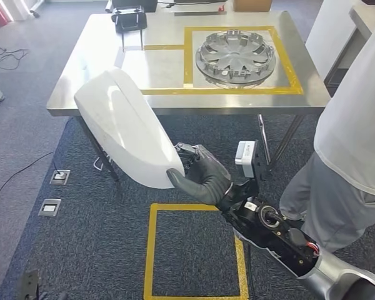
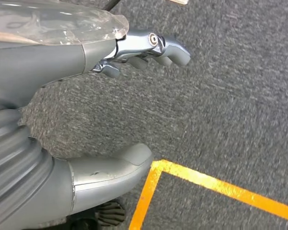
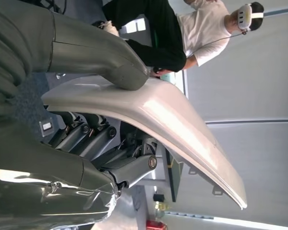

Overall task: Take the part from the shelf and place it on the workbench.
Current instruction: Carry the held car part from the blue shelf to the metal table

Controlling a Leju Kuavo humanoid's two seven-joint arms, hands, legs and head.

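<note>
Right hand (image 1: 202, 178) fingers (image 3: 99, 139) under part (image 1: 124, 125)

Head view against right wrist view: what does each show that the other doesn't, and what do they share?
Head view alone: the steel workbench with yellow tape outlines, a silver wheel cover lying inside one, and a yellow square on the carpet. Right wrist view alone: a person wearing a headset and the fingers curled under the part. Both: the right hand gripping the white curved part at one end.
</note>
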